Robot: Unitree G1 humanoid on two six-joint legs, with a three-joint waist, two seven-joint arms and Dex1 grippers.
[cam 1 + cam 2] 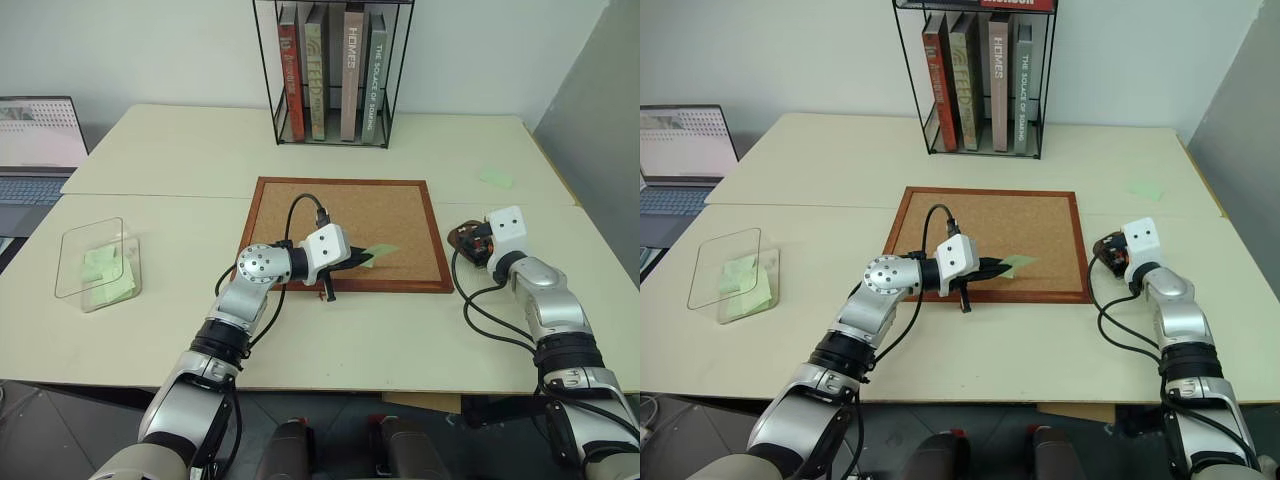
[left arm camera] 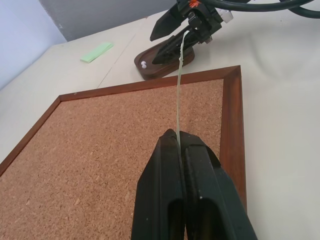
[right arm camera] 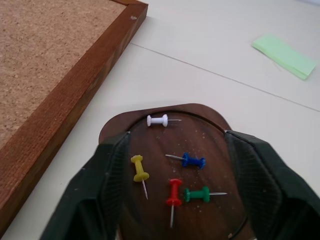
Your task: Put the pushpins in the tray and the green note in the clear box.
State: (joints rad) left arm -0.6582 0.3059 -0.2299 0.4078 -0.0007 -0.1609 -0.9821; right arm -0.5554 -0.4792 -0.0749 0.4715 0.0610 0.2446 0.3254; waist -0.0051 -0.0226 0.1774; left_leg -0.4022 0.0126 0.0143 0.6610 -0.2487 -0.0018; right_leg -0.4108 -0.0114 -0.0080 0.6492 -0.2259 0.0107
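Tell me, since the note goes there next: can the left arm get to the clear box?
Probably yes: the left pincer, shut on the green note, has bare table between it and the clear box.

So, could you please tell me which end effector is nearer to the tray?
Right. The right end effector hangs open just over the tray; the left end effector is over the corkboard, pinching the green note.
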